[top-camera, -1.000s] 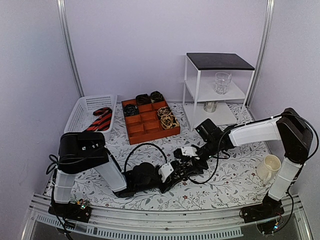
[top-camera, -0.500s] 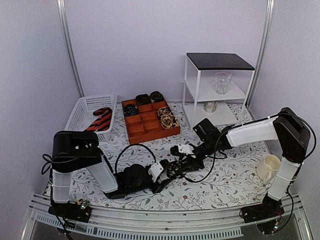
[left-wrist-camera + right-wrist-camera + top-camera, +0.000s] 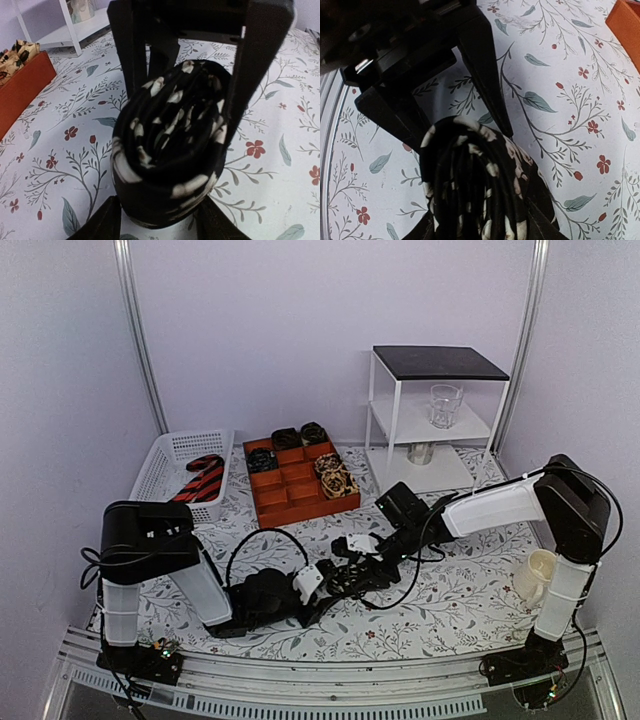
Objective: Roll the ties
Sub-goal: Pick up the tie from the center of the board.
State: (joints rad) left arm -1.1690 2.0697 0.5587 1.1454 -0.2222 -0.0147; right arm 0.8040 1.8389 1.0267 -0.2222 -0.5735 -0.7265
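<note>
Well off to the left of both sets of jaws, a white basket (image 3: 180, 455) holds a red-and-black striped tie (image 3: 203, 480), loosely laid and not yet rolled.

The left arm (image 3: 205, 590) reaches low over the floral surface (image 3: 460, 610). The left jaws are closed on the rolled tie (image 3: 167, 150), a black coil with pale dots. In the left wrist view the coil's near end sits wedged between that arm's two fingers (image 3: 102, 225).

The coil lies directly between the two sets of jaws, which face each other over it. It looks pressed into an oval whose long axis runs from one set to the other. Its spiral face seems turned upward, though the tilt is hard to judge.

From the opposite side the right arm (image 3: 490, 508) comes in, and the right jaws grip the same coil. Their dark fingers (image 3: 260, 65) flank it and press its sides. Neither arm is nearer, since both are on it.

Beyond the jaws and slightly to their left stands the orange compartment tray (image 3: 275, 505), with finished coils (image 3: 335, 478) in some cells. If the coil goes there next, one set of jaws has to let go without the winding springing loose. A mug (image 3: 540, 575) stands far to the right of the jaws.
</note>
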